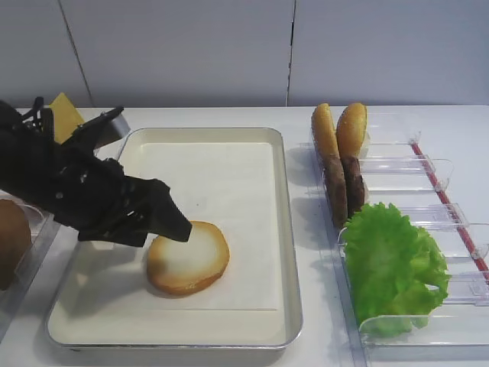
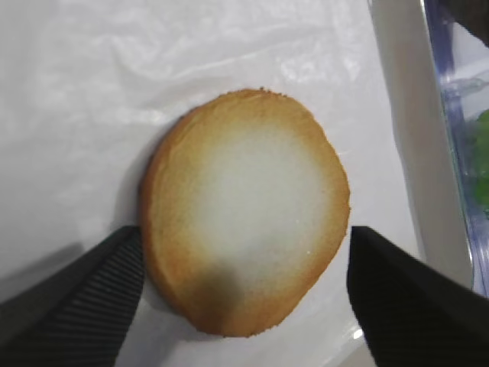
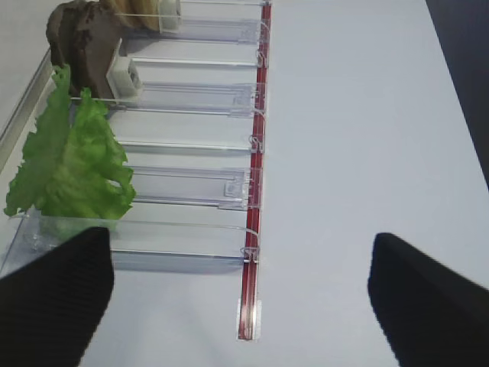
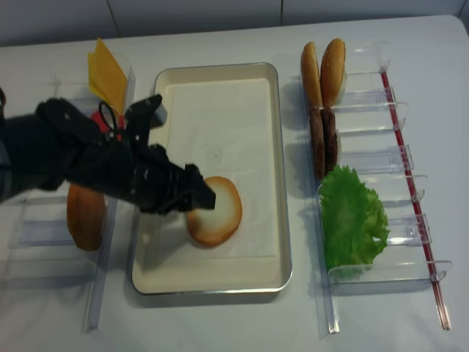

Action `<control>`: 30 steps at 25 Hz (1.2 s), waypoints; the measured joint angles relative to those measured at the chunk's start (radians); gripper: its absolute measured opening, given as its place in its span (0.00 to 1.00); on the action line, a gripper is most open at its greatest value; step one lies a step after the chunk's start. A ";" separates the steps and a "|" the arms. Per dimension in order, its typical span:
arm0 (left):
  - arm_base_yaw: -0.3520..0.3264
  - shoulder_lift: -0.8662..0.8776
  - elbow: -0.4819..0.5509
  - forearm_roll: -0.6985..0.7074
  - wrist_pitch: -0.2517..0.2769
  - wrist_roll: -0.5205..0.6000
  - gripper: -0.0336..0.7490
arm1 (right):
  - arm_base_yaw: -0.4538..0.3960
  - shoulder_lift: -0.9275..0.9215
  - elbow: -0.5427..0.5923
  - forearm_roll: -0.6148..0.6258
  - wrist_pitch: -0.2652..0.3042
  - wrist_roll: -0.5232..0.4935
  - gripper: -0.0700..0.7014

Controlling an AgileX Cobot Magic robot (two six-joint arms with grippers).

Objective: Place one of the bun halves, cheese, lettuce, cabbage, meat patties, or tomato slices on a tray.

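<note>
A bun half (image 1: 191,256) (image 2: 244,210) (image 4: 216,210) lies flat, whitish cut face up, on the paper liner of the cream tray (image 1: 286,229) (image 4: 282,183), near its front. My left gripper (image 1: 179,229) (image 2: 244,267) (image 4: 205,198) is open, one finger on each side of the bun with a gap to both. My right gripper (image 3: 241,267) hangs open over bare table, holding nothing. Lettuce (image 1: 393,264) (image 3: 72,157), meat patties (image 1: 344,187) (image 4: 322,143) and cheese (image 1: 65,115) (image 4: 106,73) sit in bins. Cabbage is not visible, and a red tomato slice is partly hidden behind my left gripper.
Clear plastic bins (image 1: 428,164) (image 3: 191,95) line the right side, with a red strip (image 3: 256,229) along their outer edge. Two golden-orange buns (image 1: 340,130) stand edge-on at the back right. A brown domed bun (image 1: 11,241) (image 4: 84,216) sits in the left bins.
</note>
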 joint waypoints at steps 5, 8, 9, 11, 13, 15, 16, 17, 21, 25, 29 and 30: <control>0.000 0.000 -0.124 0.114 0.078 -0.063 0.70 | 0.000 0.000 0.000 0.000 0.000 0.000 0.99; 0.000 0.000 -0.214 0.285 0.149 -0.179 0.70 | 0.000 0.000 0.000 0.000 0.000 0.000 0.99; 0.000 0.000 -0.240 0.363 0.176 -0.230 0.70 | 0.000 0.000 0.000 0.000 0.000 0.000 0.99; 0.000 0.000 -0.301 0.515 0.246 -0.326 0.70 | 0.000 0.000 0.000 0.000 0.000 0.000 0.99; 0.000 0.000 -0.349 0.662 0.306 -0.418 0.70 | 0.000 0.000 0.000 0.000 0.000 0.000 0.99; 0.000 0.000 -0.391 0.757 0.353 -0.477 0.70 | 0.000 0.000 0.000 0.000 0.000 0.000 0.99; 0.000 0.000 -0.406 0.792 0.367 -0.501 0.70 | 0.000 0.000 0.000 0.000 0.000 0.000 0.99; 0.000 0.000 -0.420 0.816 0.379 -0.518 0.70 | 0.000 0.000 0.000 0.000 0.000 0.000 0.99; 0.000 -0.007 -0.439 0.867 0.388 -0.546 0.70 | 0.000 0.000 0.000 0.000 0.000 0.000 0.99; 0.000 -0.059 -0.439 0.936 0.395 -0.553 0.70 | 0.000 0.000 0.000 0.000 0.000 0.000 0.99; 0.000 -0.145 -0.439 0.993 0.407 -0.569 0.70 | 0.000 0.000 0.000 0.000 0.000 0.000 0.99; 0.000 -0.169 -0.439 1.000 0.407 -0.573 0.70 | 0.000 0.000 0.000 0.000 0.000 0.000 0.99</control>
